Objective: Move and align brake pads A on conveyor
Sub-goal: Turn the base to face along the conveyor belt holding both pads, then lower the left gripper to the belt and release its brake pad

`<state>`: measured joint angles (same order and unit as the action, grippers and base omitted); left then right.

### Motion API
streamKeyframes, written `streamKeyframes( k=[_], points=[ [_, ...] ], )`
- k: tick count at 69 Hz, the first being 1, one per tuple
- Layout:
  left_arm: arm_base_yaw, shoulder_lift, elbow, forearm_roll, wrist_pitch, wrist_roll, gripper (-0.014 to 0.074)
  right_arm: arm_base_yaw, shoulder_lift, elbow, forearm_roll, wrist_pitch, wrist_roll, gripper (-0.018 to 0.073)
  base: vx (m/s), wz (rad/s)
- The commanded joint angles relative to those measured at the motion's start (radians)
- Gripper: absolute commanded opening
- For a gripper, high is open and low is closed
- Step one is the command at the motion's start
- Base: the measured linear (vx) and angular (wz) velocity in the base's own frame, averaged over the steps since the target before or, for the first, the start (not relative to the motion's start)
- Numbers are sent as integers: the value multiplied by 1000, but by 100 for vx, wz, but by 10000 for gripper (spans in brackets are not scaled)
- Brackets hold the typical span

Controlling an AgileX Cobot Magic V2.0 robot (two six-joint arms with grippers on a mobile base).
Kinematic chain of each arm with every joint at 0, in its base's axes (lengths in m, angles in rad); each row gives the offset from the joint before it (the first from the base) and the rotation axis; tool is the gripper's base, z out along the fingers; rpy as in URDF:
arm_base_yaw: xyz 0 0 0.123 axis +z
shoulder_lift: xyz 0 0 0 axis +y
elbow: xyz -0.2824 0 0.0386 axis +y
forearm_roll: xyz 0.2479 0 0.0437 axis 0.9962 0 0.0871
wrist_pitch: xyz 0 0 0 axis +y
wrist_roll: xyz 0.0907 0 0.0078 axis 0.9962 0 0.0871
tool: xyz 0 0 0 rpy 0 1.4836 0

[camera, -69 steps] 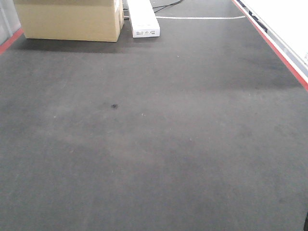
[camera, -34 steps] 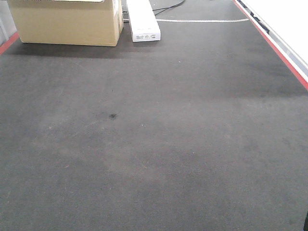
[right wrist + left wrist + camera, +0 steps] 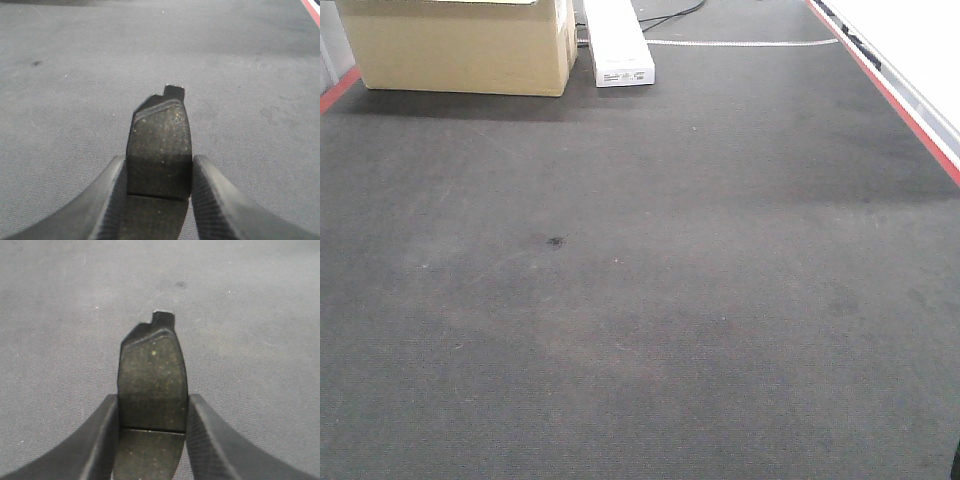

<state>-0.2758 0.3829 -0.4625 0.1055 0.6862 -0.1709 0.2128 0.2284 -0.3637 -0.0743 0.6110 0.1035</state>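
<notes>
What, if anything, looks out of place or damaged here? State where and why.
Only a small dark spot on the conveyor, left of centre, possibly a stain. The left pad in the left gripper and right pad in the right gripper sit straight, no visible damage.

We count two brake pads point(image 3: 152, 375) point(image 3: 160, 145), two grippers point(image 3: 152, 400) point(image 3: 159, 159), one cardboard box point(image 3: 460, 50), one white box point(image 3: 615, 40) and one conveyor point(image 3: 670, 300).

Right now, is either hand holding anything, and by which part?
Yes, both. The left hand holds one brake pad and the right hand a second brake pad, each pinched by its long side edges around the middle groove.
</notes>
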Motion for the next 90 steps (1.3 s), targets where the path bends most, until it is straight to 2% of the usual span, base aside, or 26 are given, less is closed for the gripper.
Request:
streamKeyframes(
  k=[1,43,62,76,90],
  points=[
    [0,8,-30,-1,-91,-1,-6,-3,12,-28,-10,-96,-5,-7,0,0],
    [0,8,-30,-3,-90,-5,-6,-3,12,-28,-10,-96,-5,-7,0,0],
    [0,29,-30,-47,-183,-13,-6,-3,12,-28,-10,-96,-5,-7,0,0],
    [0,214,-55,-47,-262,-13,-6,-3,12,-28,-10,-96,-5,-7,0,0],
    [0,515,-190,-44,-282,-12,-6,-3,12,-28,-10,-96,-5,-7,0,0]
  ],
)
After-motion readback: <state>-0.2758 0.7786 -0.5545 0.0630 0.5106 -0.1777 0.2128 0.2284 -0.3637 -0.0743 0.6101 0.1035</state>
